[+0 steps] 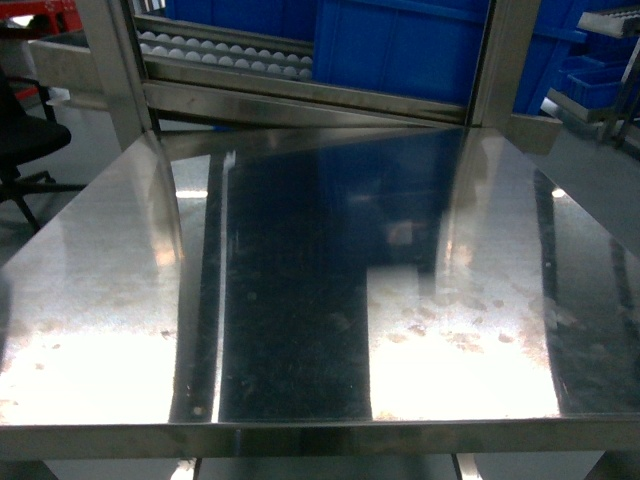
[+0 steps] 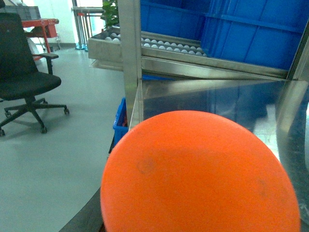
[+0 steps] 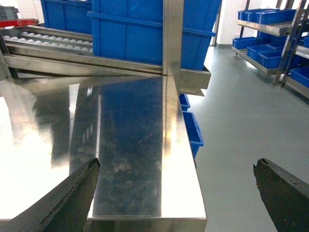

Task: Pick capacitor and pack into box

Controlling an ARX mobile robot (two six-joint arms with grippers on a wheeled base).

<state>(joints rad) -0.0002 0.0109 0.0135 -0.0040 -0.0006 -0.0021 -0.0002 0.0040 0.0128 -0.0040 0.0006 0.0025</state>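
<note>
No box shows in any view. A big round orange object (image 2: 200, 174) fills the lower part of the left wrist view, very close to the lens. It hides the left gripper's jaws, and I cannot tell whether it is the capacitor or whether it is held. My right gripper (image 3: 175, 166) is open and holds nothing. One dark fingertip (image 3: 89, 169) is over the steel table (image 3: 125, 125); the other is out past the table's right edge, above the floor. Neither gripper appears in the head view, which shows only the bare steel table (image 1: 300, 300).
Behind the table stand a steel frame, a roller conveyor (image 1: 230, 55) and large blue bins (image 1: 400, 45). Small blue bins (image 3: 190, 130) sit on the floor under the table's right edge. Shelves of blue bins (image 3: 270, 43) stand to the right. A black office chair (image 2: 24, 82) is on the left.
</note>
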